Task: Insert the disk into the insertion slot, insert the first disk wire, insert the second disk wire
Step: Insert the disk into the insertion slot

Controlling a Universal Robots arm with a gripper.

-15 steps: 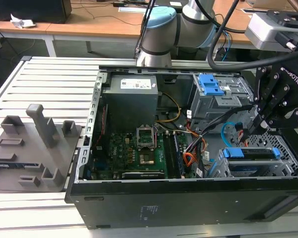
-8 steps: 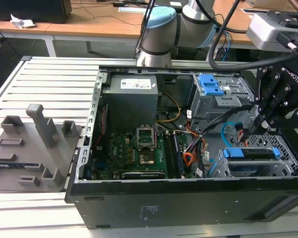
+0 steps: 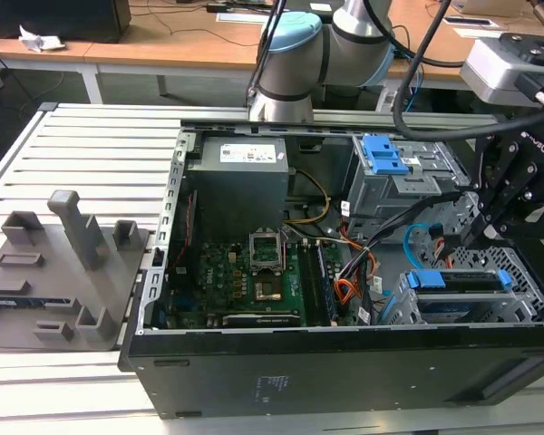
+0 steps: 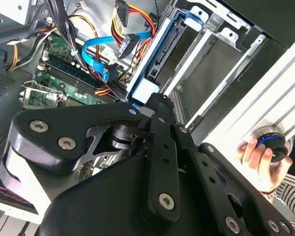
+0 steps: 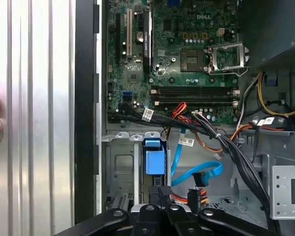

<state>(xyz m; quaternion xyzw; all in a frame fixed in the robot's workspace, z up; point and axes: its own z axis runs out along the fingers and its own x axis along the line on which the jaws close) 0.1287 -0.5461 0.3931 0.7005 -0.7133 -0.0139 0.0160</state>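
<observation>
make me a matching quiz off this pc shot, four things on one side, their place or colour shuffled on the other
Things:
1 disk
2 second disk wire
3 motherboard
4 hand

Place or colour:
A on a knob
B light blue, looped
C in the insertion slot
D green, lying flat in the case

Pairs: 1-C, 2-B, 3-D, 4-A
</observation>
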